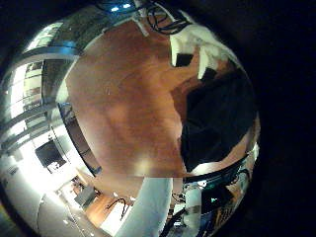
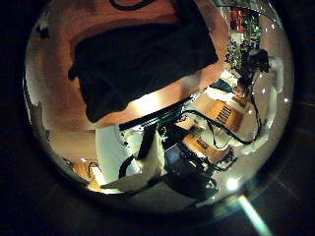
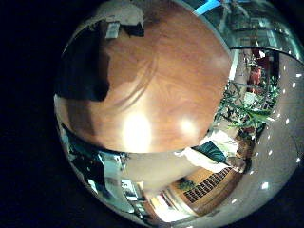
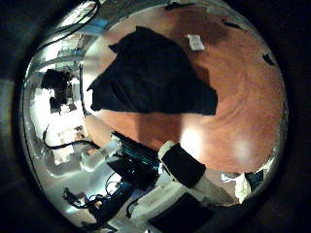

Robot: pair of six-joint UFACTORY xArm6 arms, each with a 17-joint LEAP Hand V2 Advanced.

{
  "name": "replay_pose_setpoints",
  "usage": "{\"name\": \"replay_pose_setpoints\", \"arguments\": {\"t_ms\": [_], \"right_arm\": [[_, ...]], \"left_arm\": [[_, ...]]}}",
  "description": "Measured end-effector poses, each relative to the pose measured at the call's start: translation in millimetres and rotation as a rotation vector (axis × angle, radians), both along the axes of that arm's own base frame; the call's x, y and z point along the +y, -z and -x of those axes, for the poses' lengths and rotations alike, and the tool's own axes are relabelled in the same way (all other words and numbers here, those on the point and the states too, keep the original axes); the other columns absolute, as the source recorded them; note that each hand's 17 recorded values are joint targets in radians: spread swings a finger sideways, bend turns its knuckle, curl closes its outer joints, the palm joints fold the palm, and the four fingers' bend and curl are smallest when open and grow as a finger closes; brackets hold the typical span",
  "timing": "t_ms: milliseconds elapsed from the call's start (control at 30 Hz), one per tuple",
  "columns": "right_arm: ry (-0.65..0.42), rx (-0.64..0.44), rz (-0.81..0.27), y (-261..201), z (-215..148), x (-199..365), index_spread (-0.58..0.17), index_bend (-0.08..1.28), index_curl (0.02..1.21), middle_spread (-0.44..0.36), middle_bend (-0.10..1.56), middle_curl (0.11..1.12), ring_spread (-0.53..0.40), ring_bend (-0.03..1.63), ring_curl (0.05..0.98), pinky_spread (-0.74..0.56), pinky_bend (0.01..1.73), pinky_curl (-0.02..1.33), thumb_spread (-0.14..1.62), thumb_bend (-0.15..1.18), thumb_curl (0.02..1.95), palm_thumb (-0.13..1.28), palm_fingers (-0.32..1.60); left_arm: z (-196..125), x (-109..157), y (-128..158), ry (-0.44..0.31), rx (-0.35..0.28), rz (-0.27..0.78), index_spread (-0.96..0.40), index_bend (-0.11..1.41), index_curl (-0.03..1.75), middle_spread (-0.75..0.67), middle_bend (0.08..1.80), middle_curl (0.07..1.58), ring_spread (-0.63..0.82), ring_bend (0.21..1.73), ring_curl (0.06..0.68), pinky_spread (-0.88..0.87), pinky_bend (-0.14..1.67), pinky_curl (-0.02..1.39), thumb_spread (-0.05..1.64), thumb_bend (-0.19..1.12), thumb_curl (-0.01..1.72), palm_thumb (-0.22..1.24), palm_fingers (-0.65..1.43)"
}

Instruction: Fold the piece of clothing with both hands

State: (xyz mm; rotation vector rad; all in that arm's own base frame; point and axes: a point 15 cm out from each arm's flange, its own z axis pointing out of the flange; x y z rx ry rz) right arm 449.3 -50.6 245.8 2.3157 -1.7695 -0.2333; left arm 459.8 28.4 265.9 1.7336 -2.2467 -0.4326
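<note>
1. Containers: no container can be made out in any of the four palm views.
2. Task item: one dark piece of clothing [image 4: 151, 76] lies on the tabletop [image 4: 243, 97], touched by neither hand; it lies mostly flat with some bunching; one side spreads wide and ends in a fairly straight hem, the opposite side narrows to a rumpled point; its colour reads as black, though no outside view confirms this.
3. Position: in the left thumb side palm view the piece of clothing [image 2: 143, 59] sits close to a tabletop edge and fills much of the view, so it is near that palm; in the left little finger side palm view it [image 1: 217, 118] lies at the tabletop edge, beside white finger parts of the left hand [image 1: 197, 49].
4. Orientation: the long axis appears to run from the narrow rumpled end to the wide hem; how that axis lies against the tabletop edges I cannot tell from these curved views.
5. Surface: the tabletop is reddish-brown wood with a glossy finish and bright light reflections; a small white label [image 4: 195, 42] lies on it near the clothing, apart from it.
6. Room: green plants [image 3: 249, 112] stand beyond the tabletop; furniture and equipment show around it, too small to identify.
7. Hands: whether the left hand's fingers are straight or curled I cannot tell; a white finger of the right hand with black pads shows clearly, but the hand's state likewise cannot be told.
</note>
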Motion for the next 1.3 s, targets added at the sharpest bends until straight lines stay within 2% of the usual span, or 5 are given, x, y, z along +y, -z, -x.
{"name": "replay_pose_setpoints", "arguments": {"t_ms": [567, 700, 767, 933, 1300], "right_arm": [[0.011, 0.145, 0.033, 86.6, 4.3, 19.9, -0.273, 0.16, 0.34, 0.007, 0.36, 0.38, 0.013, 0.72, 0.303, 0.34, 0.60, 0.36, 1.03, -0.02, 0.31, 0.43, 0.23], [-0.021, 0.171, 0.098, 97.8, 5.2, 14.6, -0.313, 0.22, 0.36, -0.092, 0.43, 0.40, -0.155, 0.89, 0.328, 0.12, 0.67, 0.35, 1.05, 0.02, 0.35, 0.59, 0.71], [-0.024, 0.163, 0.102, 94.3, 4.4, 16.4, -0.368, 0.21, 0.38, -0.160, 0.52, 0.44, -0.232, 0.98, 0.359, -0.16, 0.86, 0.37, 1.05, 0.04, 0.38, 0.68, 1.14], [-0.022, 0.146, 0.100, 83.2, 7.5, 12.5, -0.420, 0.53, 0.57, -0.212, 0.88, 0.60, -0.230, 1.11, 0.465, -0.27, 1.04, 0.49, 1.05, 0.06, 0.43, 0.83, 1.38], [0.086, 0.083, 0.085, 53.5, 42.4, -49.4, -0.377, 0.95, 0.84, -0.152, 1.25, 0.75, -0.219, 1.36, 0.612, -0.21, 1.31, 0.68, 1.08, 0.07, 0.56, 1.00, 1.14]], "left_arm": [[60.7, -27.2, 7.1, 0.059, -0.010, 0.027, -0.01, 0.17, 0.40, 0.32, 0.17, 0.32, 0.35, 0.71, 0.262, 0.40, 0.46, 0.40, 1.09, -0.02, 0.30, 0.25, 0.00], [66.1, -32.0, 8.8, 0.066, -0.022, 0.035, -0.01, 0.18, 0.39, 0.32, 0.17, 0.31, 0.35, 0.70, 0.257, 0.40, 0.46, 0.39, 1.09, -0.02, 0.30, 0.25, 0.01], [71.1, -33.4, 10.9, 0.065, -0.016, 0.042, -0.01, 0.18, 0.38, 0.32, 0.17, 0.31, 0.35, 0.70, 0.255, 0.40, 0.46, 0.39, 1.09, -0.02, 0.30, 0.25, 0.01], [83.9, -42.9, 20.2, 0.068, -0.006, 0.060, -0.01, 0.18, 0.38, 0.32, 0.18, 0.30, 0.35, 0.69, 0.249, 0.41, 0.45, 0.38, 1.10, -0.02, 0.30, 0.26, 0.02], [120.1, -66.5, 37.1, 0.104, 0.046, 0.063, 0.00, 0.18, 0.37, 0.31, 0.18, 0.29, 0.35, 0.68, 0.242, 0.41, 0.44, 0.36, 1.12, -0.02, 0.30, 0.27, 0.04]]}}
